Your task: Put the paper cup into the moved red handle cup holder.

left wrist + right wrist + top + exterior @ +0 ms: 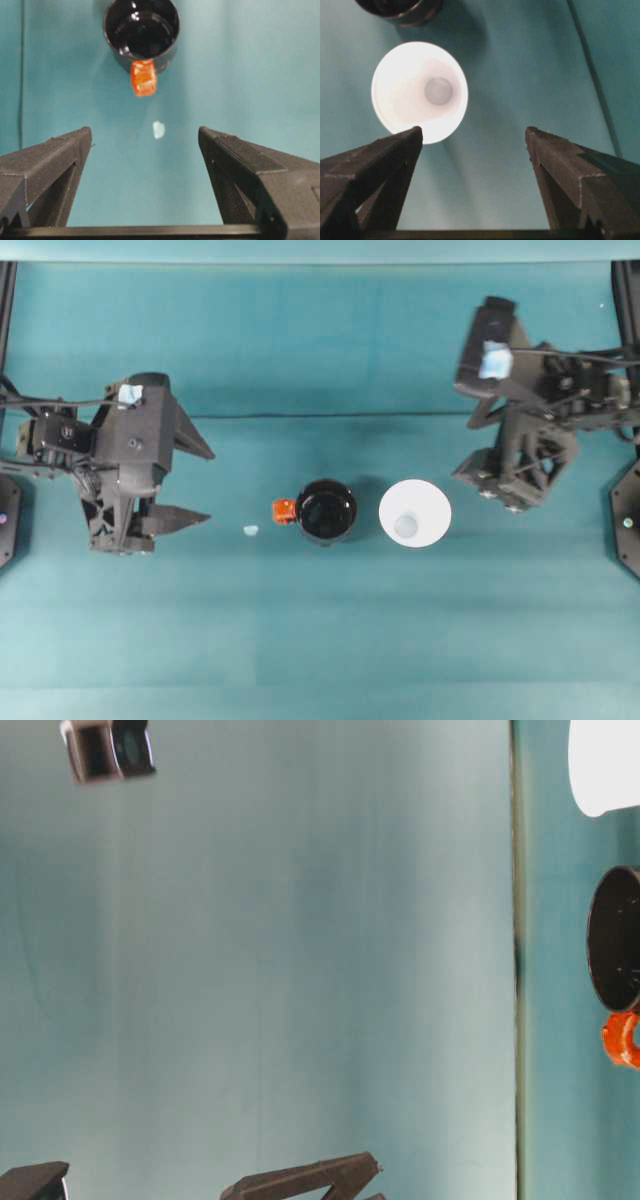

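The white paper cup (415, 513) stands upright at mid-table, mouth up, and also appears in the side view (605, 765) and the right wrist view (420, 92). Just left of it, apart from it, sits the glossy black red handle cup holder (326, 511) (141, 32) (615, 950), its hollow dark. Its orange-red handle (284, 511) (143, 78) points toward my left gripper (200, 485) (145, 137), which is open with nothing in it, well left of the holder. My right gripper (465, 450) (474, 135) is open, with nothing between its fingers, right of and behind the cup.
A small white scrap (250, 530) (158, 129) lies on the teal table (320, 640) between the left gripper and the holder's handle. A dark seam (330, 416) crosses the cloth behind the objects. Black frame posts stand at the table's far corners.
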Controlling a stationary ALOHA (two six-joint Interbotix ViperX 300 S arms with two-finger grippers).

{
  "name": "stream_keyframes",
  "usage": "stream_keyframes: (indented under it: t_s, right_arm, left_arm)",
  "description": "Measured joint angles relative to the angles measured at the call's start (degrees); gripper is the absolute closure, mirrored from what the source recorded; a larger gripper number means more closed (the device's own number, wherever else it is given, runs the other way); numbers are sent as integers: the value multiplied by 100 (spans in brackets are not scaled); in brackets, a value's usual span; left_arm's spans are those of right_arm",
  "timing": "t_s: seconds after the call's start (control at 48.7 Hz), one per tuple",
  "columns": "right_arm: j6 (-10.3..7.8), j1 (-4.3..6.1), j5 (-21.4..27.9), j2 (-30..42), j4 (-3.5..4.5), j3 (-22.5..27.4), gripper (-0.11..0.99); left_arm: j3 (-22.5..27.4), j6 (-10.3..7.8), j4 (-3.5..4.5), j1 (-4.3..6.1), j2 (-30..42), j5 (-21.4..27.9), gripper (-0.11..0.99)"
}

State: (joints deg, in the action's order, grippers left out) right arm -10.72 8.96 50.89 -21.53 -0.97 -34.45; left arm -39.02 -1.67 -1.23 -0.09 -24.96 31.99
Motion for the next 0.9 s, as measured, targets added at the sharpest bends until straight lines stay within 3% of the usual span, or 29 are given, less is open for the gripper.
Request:
stream_keyframes:
  t_s: [0.185, 0.39, 0.534, 0.903]
  right_arm:
    - [70, 0, 141, 457, 26, 158, -10]
    - [105, -97, 79, 949, 35, 202, -10]
    - [114, -114, -79, 1257, 35, 255, -10]
    - [114, -299, -721, 1969, -9, 229, -10]
  left_arm:
    - [0, 9, 0, 0, 9, 9, -6]
    - [-53, 18, 0, 0, 9, 9, -6]
    - [-97, 26, 0, 26, 0, 9, -6]
    - [-141, 88, 0, 35, 9, 18, -6]
